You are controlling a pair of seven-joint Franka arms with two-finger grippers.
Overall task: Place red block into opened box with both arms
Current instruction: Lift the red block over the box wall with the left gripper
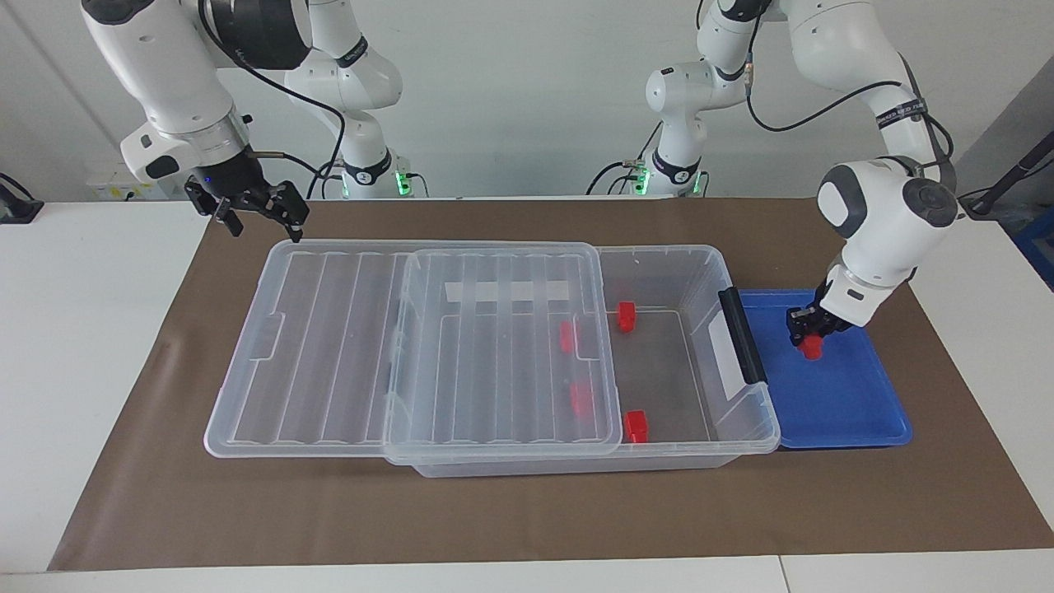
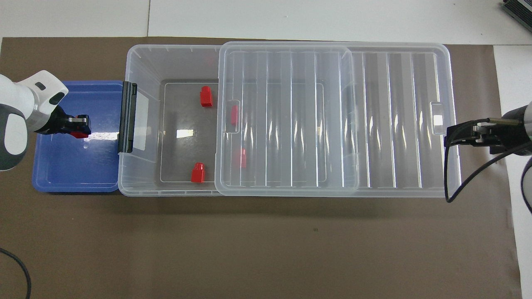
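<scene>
My left gripper (image 1: 811, 333) is shut on a small red block (image 1: 813, 350), held just above the blue tray (image 1: 848, 403); from overhead the block (image 2: 81, 133) shows under the fingers of that gripper (image 2: 78, 126). The clear box (image 1: 745, 412) lies beside the tray, its ribbed lid (image 1: 329, 346) slid toward the right arm's end, so the end by the black handle (image 1: 741, 333) is uncovered. Several red blocks lie inside, two in the uncovered part (image 1: 627, 315) (image 1: 635, 426). My right gripper (image 1: 262, 222) hangs open by the middle of the lid's end edge at the right arm's end.
The blue tray (image 2: 75, 174) has nothing else in it and touches the box's handle end. A brown mat (image 2: 266, 249) covers the table under everything. The right arm's black cable (image 2: 457, 182) loops over the lid's end.
</scene>
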